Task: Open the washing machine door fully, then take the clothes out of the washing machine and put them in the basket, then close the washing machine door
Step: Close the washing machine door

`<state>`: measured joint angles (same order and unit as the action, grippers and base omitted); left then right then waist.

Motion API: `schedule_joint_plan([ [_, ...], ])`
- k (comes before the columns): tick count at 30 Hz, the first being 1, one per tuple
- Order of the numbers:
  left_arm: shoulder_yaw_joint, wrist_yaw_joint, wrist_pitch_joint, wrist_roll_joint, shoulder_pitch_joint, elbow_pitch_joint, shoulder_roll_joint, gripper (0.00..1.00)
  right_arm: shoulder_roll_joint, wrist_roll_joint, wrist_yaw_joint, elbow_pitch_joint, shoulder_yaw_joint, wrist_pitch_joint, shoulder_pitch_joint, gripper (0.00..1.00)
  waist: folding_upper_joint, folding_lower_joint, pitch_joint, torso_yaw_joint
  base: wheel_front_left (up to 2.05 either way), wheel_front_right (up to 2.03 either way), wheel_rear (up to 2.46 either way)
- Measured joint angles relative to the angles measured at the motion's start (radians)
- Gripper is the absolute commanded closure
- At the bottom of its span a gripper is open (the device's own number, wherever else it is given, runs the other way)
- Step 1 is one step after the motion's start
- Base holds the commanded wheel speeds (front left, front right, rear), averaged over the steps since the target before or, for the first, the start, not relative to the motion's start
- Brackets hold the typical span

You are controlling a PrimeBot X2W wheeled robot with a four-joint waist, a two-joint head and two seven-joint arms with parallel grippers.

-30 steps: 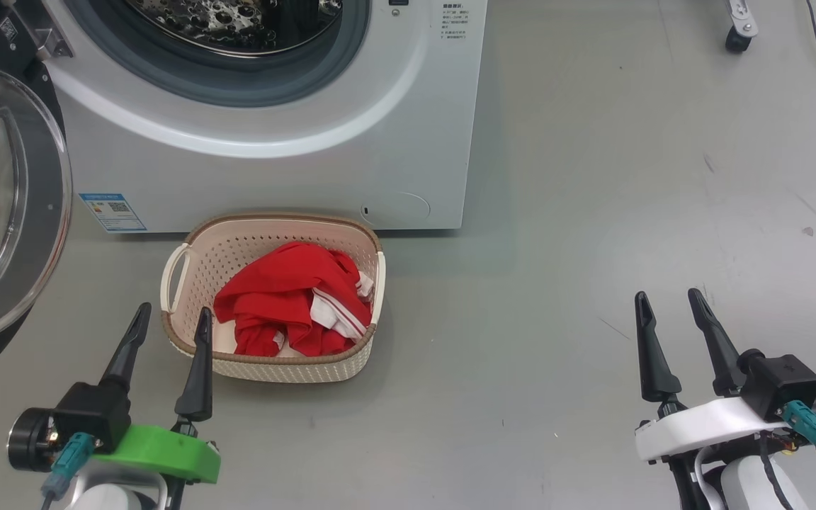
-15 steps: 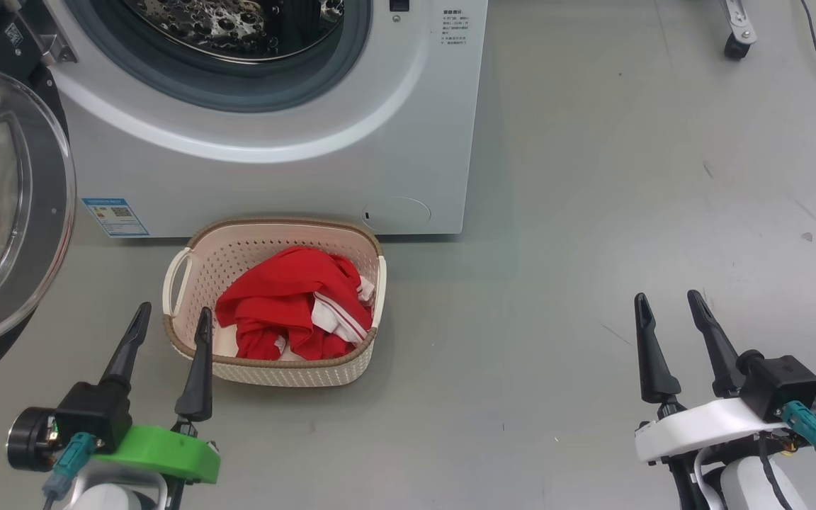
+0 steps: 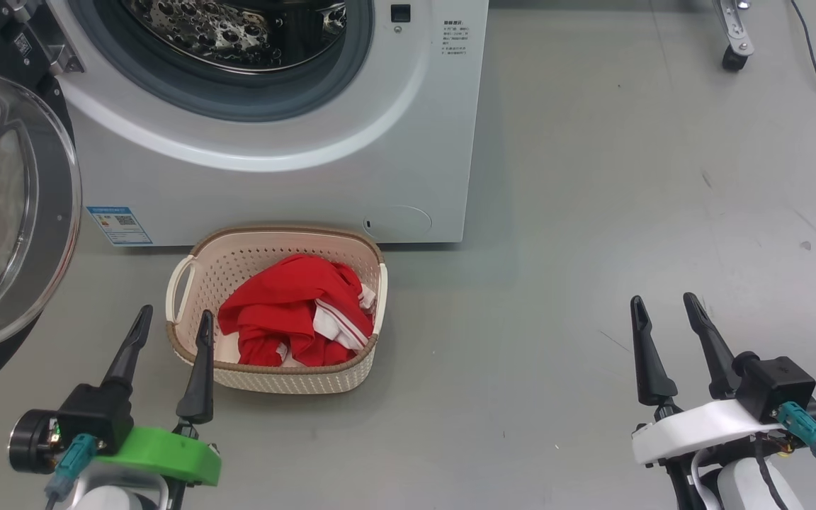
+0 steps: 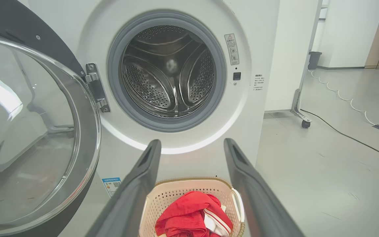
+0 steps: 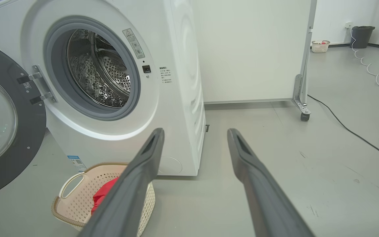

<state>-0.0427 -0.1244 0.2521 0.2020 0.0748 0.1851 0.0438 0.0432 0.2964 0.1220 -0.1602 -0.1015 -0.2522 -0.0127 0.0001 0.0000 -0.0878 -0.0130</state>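
The white washing machine (image 3: pixel 351 127) stands ahead, and its steel drum (image 4: pixel 169 72) looks bare inside. Its door (image 3: pixel 4 205), a black ring around clear glass, is swung wide to the left on its hinge (image 4: pixel 95 87). On the floor in front sits the cream basket (image 3: pixel 188 283) holding the red and white clothes (image 3: pixel 295 315). My left gripper (image 3: pixel 174 319) hangs open beside the basket's left rim, holding nothing. Far off to the right, my right gripper (image 3: pixel 663 304) is open over bare floor. The basket (image 5: pixel 74 191) and the door (image 5: pixel 5 125) also appear in the right wrist view.
A white partition on a castor (image 5: pixel 304 117) stands right of the machine. A black cable (image 5: pixel 350 131) trails over the grey floor. A dark bin (image 5: pixel 362 36) and another small basket (image 5: pixel 320 46) sit far back by the wall.
The whole head view has slid down slightly, so the camera has moved. Both grippers stay open and hold their places.
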Motion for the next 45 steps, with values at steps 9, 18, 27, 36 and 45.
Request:
schedule_joint_plan([
  [9,-0.007,0.000,0.000,0.000,-0.016,0.001,0.000,0.00,0.000,0.000,0.000,-0.001,-0.002,0.000,0.000,0.00,0.0000,0.0000,0.005,-0.003,0.00,0.00,0.00],
  [18,-0.033,0.000,0.000,0.009,-0.015,0.002,-0.001,0.00,0.000,0.000,0.000,0.017,0.017,0.000,0.001,0.00,0.0000,0.0000,-0.008,0.022,0.00,0.00,0.00],
  [27,-0.032,0.000,0.000,0.024,-0.012,0.004,-0.002,0.00,0.008,-0.007,0.000,0.026,0.022,0.000,0.001,0.00,0.0000,0.0000,-0.027,0.091,0.00,0.00,0.00],
  [36,-0.032,0.000,0.000,0.048,-0.009,0.004,-0.002,0.00,0.019,-0.011,0.000,0.030,0.009,0.000,0.001,0.00,0.0000,0.0000,-0.041,0.192,0.00,0.00,0.00],
  [45,-0.036,0.003,0.000,0.066,-0.008,0.004,-0.002,0.00,0.023,-0.011,0.000,0.028,-0.018,0.000,0.000,0.00,0.0000,0.0000,-0.045,0.291,0.00,0.00,0.00],
])
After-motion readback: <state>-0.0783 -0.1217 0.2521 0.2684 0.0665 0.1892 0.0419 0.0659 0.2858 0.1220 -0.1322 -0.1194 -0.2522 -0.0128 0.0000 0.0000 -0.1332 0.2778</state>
